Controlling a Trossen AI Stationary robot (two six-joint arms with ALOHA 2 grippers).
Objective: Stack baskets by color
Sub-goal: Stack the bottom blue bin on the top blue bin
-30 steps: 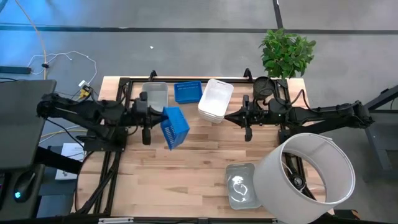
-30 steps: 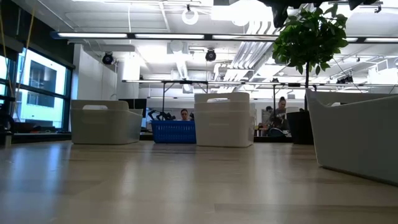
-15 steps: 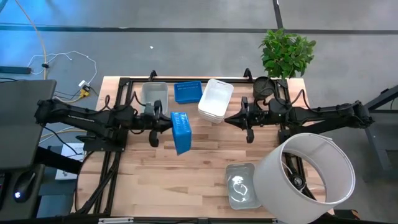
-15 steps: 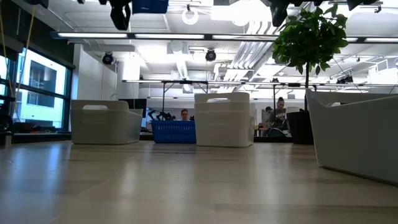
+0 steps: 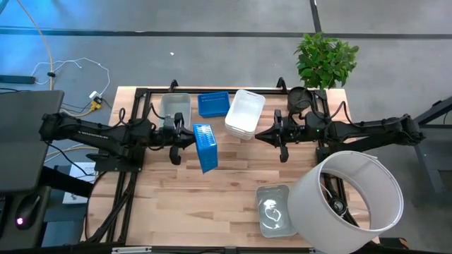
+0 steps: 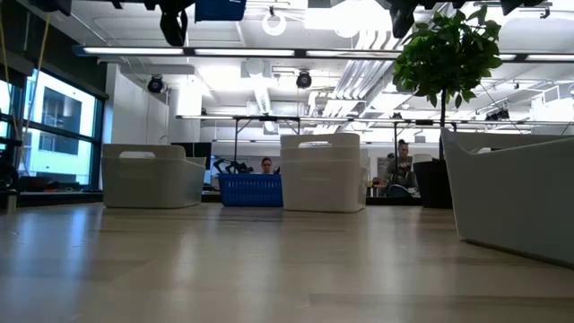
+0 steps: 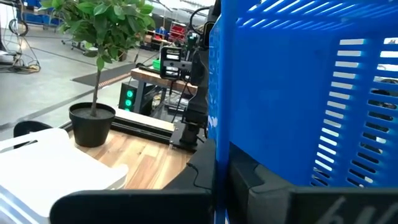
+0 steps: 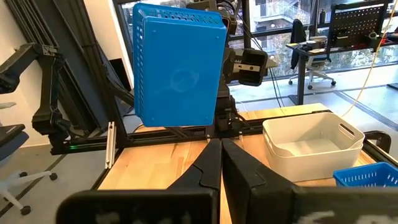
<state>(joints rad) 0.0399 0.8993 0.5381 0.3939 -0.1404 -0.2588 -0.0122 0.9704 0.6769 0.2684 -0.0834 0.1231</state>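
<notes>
Carrying a blue perforated basket [image 5: 204,148] tipped on its side above the table [image 5: 226,204], left hand [image 5: 185,138] clamped on its rim; heading, seemingly, for the other blue basket [image 5: 213,104] near the white baskets [image 5: 244,113]; right hand [image 5: 263,134] waiting, fingers together; grey baskets [image 5: 176,107] [image 5: 274,209] lying well apart, unstacked.

Bright, even light from ceiling strips [image 6: 269,51] leaves only faint shadows on the table [image 5: 233,190], windows [image 8: 292,25] glare behind, and the near blue basket [image 7: 298,93] looks sharp.

Probably an open-plan office lab: ceiling strip lights [image 6: 269,52], desks with seated people [image 6: 265,165], office chairs [image 8: 309,38].
</notes>
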